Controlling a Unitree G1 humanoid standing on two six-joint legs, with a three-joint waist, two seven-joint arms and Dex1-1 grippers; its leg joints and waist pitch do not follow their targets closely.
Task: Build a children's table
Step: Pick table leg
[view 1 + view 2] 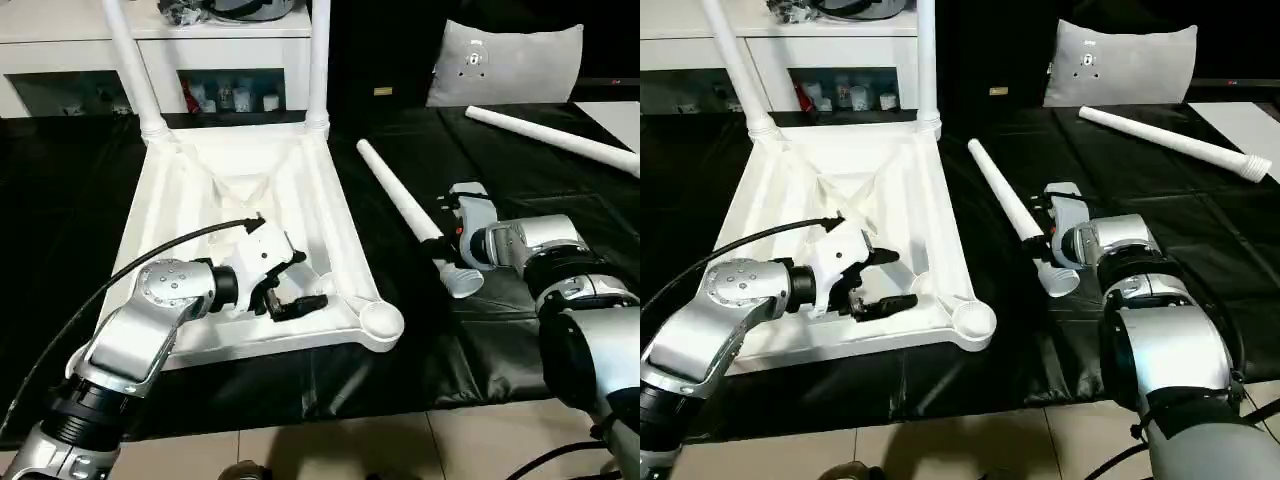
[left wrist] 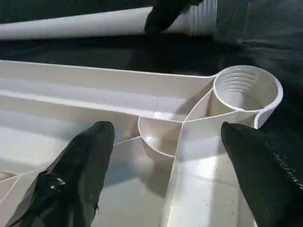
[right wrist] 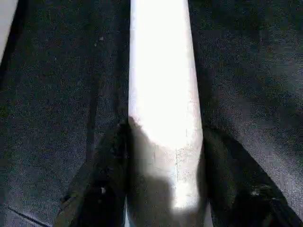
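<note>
White ribbed table top [image 1: 300, 175] upside down; left jaws apart, right jaws around loose leg [image 1: 400, 200].

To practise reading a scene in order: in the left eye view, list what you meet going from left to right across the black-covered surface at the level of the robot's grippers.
Left gripper → empty corner socket of the upturned tabletop → loose leg lying on the black cover → right gripper at that leg.
</note>
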